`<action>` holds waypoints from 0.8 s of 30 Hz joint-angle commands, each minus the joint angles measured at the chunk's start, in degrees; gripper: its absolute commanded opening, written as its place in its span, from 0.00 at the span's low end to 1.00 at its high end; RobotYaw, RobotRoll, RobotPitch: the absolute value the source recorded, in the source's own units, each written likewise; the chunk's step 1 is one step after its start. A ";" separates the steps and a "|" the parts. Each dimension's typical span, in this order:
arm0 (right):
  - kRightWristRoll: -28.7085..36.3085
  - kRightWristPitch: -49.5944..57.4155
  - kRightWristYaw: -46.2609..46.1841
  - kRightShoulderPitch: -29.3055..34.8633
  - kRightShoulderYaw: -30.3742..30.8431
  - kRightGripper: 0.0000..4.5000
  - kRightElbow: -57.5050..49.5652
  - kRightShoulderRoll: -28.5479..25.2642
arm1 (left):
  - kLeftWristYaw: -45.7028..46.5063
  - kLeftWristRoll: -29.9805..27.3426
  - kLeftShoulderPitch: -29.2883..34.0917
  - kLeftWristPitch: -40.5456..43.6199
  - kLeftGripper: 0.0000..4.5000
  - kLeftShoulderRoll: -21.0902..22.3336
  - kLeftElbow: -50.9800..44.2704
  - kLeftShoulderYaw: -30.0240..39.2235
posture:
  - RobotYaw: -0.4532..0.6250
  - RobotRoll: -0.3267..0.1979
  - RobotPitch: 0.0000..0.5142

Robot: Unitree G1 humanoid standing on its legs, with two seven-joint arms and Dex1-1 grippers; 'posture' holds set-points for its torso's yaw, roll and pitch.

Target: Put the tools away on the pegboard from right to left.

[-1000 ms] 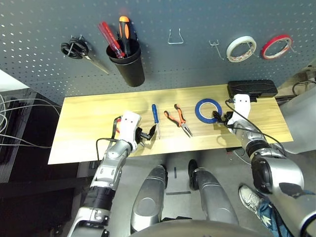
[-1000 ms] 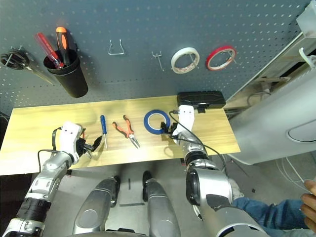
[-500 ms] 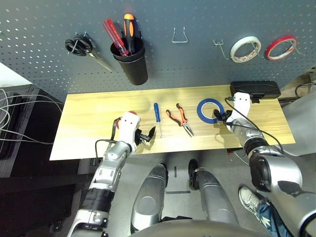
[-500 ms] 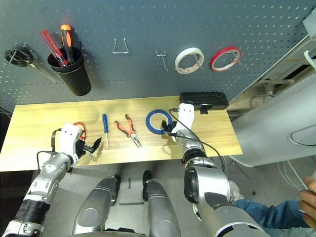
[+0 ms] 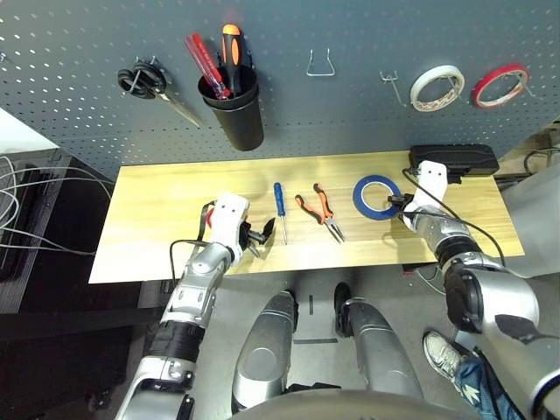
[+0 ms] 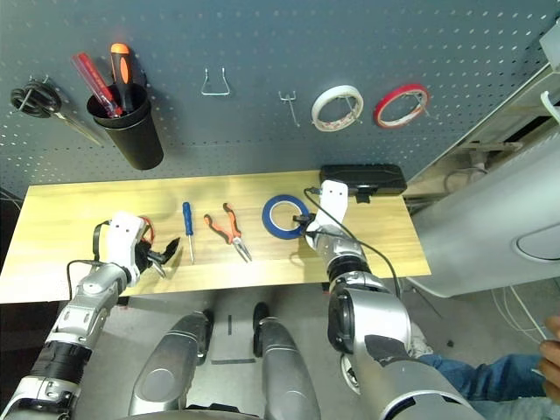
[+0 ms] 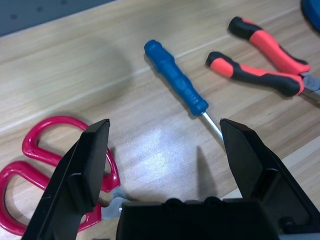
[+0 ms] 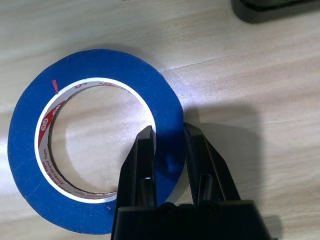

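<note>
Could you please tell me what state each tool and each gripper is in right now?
Blue tape ring: flat on the wooden table, wall pinched by right gripper.
Orange-and-black-handled pliers: lying loose.
Small blue-handled screwdriver: lying loose.
Red-handled scissors: lying loose.
Right gripper: shut on the ring.
Left gripper: open, empty.

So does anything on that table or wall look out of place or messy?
Nothing stands out. The red-handled scissors, blue screwdriver, pliers and blue tape ring lie in a row on the wooden table, undamaged. The right gripper has one finger each side of the tape's wall.
</note>
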 commanded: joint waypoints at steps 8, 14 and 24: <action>-1.17 -0.09 5.69 9.63 3.85 0.16 -14.94 -0.41 | -0.03 0.37 -0.98 -3.95 1.00 -0.02 4.38 0.28 | 0.58 0.62 0.39; -2.50 -2.31 6.64 10.03 5.33 0.16 -20.00 -1.21 | -0.62 0.22 -1.25 -4.57 1.00 0.03 4.09 0.10 | 0.57 0.62 0.39; -7.66 -11.06 12.46 14.90 13.48 0.16 -36.95 -4.18 | -1.39 -0.12 -2.19 -4.37 1.00 -0.11 2.57 0.03 | 0.57 0.62 0.40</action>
